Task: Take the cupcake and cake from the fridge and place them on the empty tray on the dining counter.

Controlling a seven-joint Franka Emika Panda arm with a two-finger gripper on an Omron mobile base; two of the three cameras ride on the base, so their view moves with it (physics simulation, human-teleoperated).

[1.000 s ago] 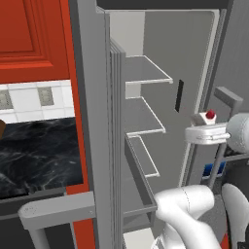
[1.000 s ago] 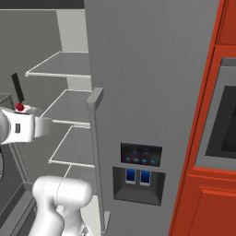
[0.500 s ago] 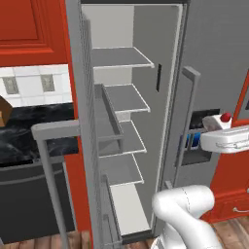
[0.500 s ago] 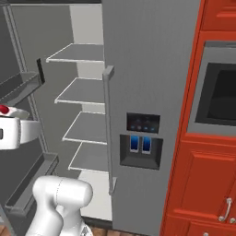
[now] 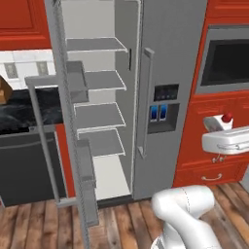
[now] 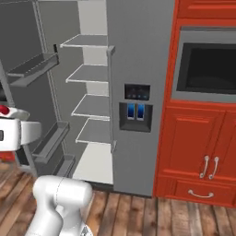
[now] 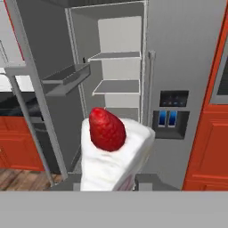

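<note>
Your pincer (image 7: 119,181) is clenched on the cake (image 7: 113,153), held upright with its red top up, clear of the open fridge (image 5: 160,63), so it rides safely to the tray.

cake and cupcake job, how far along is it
The fridge stands with its left door open and the shelves in view are bare. The cake, a white slice with a strawberry on top, sits in the hand, outside the fridge. Left to do: set it on the tray. Whether the cupcake is done can't be told here.
</note>
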